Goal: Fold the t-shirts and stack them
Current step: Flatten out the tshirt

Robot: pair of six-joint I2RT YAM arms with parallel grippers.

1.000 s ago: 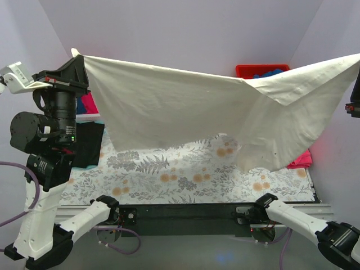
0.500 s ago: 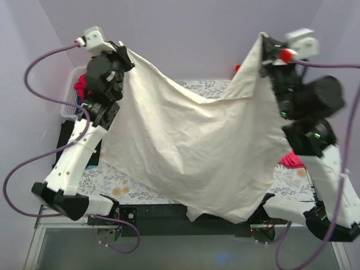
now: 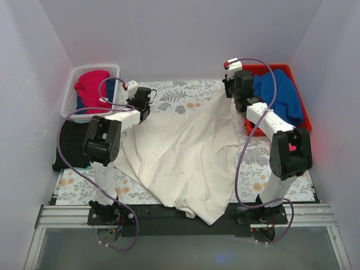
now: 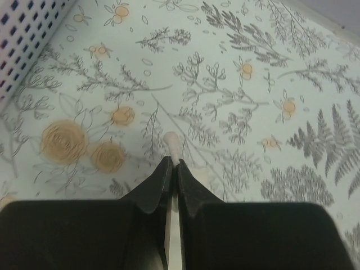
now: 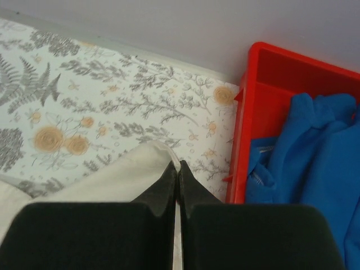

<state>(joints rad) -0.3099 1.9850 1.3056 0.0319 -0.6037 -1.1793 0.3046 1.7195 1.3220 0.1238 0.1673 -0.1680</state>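
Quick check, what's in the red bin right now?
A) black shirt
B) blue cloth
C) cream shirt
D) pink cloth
B: the red bin holds only a blue cloth, which also shows in the right wrist view. The cream shirt lies spread on the table, outside the bin.

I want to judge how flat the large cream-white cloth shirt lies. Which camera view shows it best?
The top external view: nearly the whole cream-white shirt lies there, rumpled, across the grey floral tablecloth. The left wrist view shows only a sliver pinched between shut jaws; the right wrist view shows one corner at its jaws.
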